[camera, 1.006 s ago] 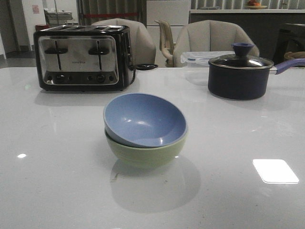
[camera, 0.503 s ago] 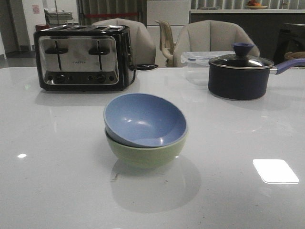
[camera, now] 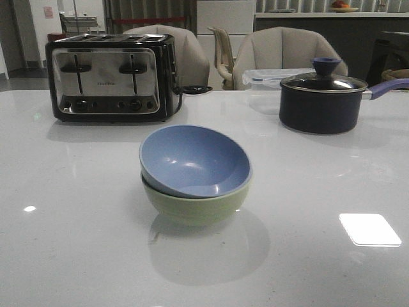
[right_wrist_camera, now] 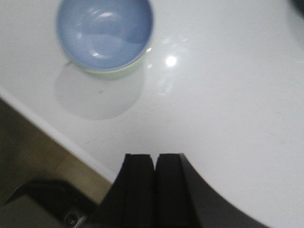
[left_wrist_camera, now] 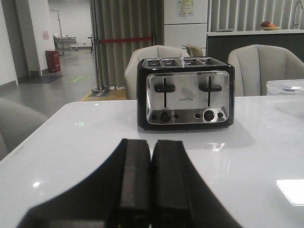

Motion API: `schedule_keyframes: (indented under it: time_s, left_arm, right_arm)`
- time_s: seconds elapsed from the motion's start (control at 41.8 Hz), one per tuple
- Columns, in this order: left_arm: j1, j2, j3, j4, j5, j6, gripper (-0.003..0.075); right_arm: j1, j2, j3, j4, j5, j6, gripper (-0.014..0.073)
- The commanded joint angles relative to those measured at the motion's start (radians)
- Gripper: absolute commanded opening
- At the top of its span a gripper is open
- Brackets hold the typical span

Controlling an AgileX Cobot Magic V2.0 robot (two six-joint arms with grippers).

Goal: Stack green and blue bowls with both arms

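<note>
The dusty blue bowl [camera: 193,160] sits tilted inside the pale green bowl [camera: 195,206] at the middle of the white table [camera: 77,243]. Neither gripper shows in the front view. In the right wrist view the blue bowl [right_wrist_camera: 104,32] lies in the green bowl, whose rim [right_wrist_camera: 116,72] peeks out beneath; my right gripper [right_wrist_camera: 154,159] is shut and empty, well away from the stack, over the table near its front edge. My left gripper [left_wrist_camera: 151,145] is shut and empty above the table, facing the toaster; the bowls are out of its view.
A black and chrome toaster [camera: 110,77] stands at the back left, also in the left wrist view [left_wrist_camera: 185,92]. A dark navy saucepan with a glass lid [camera: 323,96] stands at the back right, a clear plastic container [camera: 268,78] behind it. Chairs stand beyond the table.
</note>
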Motion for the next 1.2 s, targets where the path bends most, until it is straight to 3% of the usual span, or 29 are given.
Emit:
schedule_keyframes:
  time_s: [0.0,0.192,0.407,0.599,0.982,1.173]
  left_arm:
    - [-0.005,-0.017,0.006,-0.008,-0.088,-0.007,0.0098]
    - [-0.005,-0.017,0.006,-0.008,-0.088,-0.007,0.0098]
    - [-0.005,-0.017,0.006,-0.008,-0.088,-0.007,0.0098]
    - [-0.005,-0.017,0.006,-0.008,-0.088,-0.007,0.0098]
    - [-0.005,-0.017,0.006,-0.008,-0.088,-0.007,0.0098]
    - [-0.005,-0.017,0.006,-0.008,-0.088,-0.007,0.0098]
  right_arm:
    - [-0.109,-0.135,0.076,-0.026,-0.187,-0.004,0.0039]
    - [-0.321,-0.447,0.390,-0.029,-0.507,-0.004,0.0039]
    - [-0.467,-0.731,0.653,-0.021,-0.654,-0.004,0.0039]
    - [-0.490,-0.798,0.761,-0.014,-0.727,-0.004,0.0039]
    - [-0.491,-0.796,0.759,-0.003,-0.736,-0.002,0.0039]
    - [-0.487,-0.796,0.759,-0.057,-0.789,0.135,0.0039]
